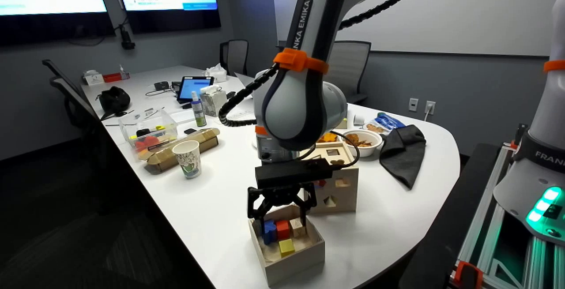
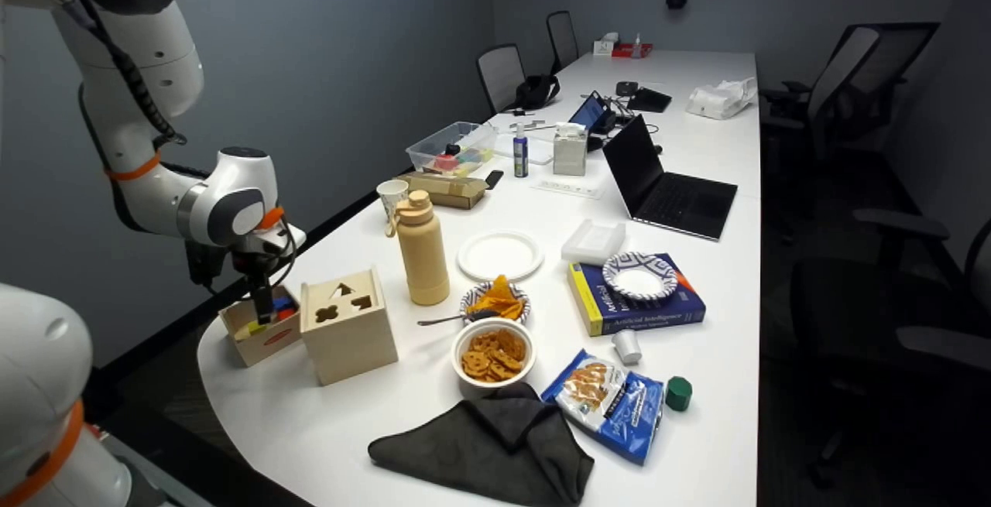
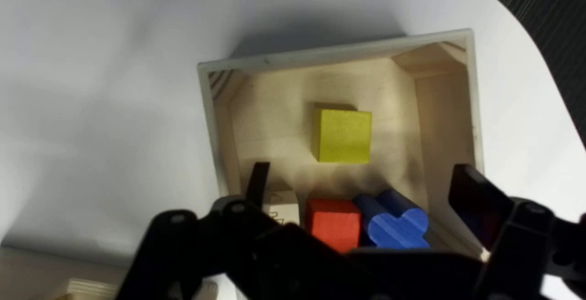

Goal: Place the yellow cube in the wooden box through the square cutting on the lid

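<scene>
Yellow and crisp-edged, the cube (image 3: 345,136) sits flat in the wooden tray (image 3: 270,121), the tool (image 1: 282,226) spread wide.

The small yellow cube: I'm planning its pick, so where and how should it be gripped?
Likely best from straight above, the open black tool closing on the small yellow cube across its left and right sides in the wrist view: it sits nearly square to the tool, both sides clear of the shallow pale wooden tray walls.

one yellow cube (image 3: 344,136), three other tray blocks (image 3: 334,224), one tray (image 3: 446,117), one wooden box (image 2: 354,346), two wall screens (image 1: 172,1)
</scene>
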`<control>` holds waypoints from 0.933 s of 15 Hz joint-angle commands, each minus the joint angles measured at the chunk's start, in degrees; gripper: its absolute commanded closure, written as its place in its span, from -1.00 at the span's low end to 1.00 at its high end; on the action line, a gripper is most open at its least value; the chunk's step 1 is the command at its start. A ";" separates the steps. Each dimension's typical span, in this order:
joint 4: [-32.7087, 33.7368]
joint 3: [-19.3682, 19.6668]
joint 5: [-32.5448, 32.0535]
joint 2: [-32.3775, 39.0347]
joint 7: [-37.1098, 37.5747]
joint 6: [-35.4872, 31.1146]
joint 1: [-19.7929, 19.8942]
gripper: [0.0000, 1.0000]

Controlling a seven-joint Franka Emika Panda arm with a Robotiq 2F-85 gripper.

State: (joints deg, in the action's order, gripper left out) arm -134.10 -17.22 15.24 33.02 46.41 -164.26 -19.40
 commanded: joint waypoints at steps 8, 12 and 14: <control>4.85 -0.63 4.55 4.20 -8.52 7.13 1.26 -1.00; 6.64 0.27 4.52 5.04 -9.08 9.55 0.86 -1.00; 7.42 0.49 4.58 5.56 -9.31 10.32 0.81 -1.00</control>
State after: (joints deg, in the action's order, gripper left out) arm -128.90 -17.28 18.28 37.47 38.94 -156.32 -18.23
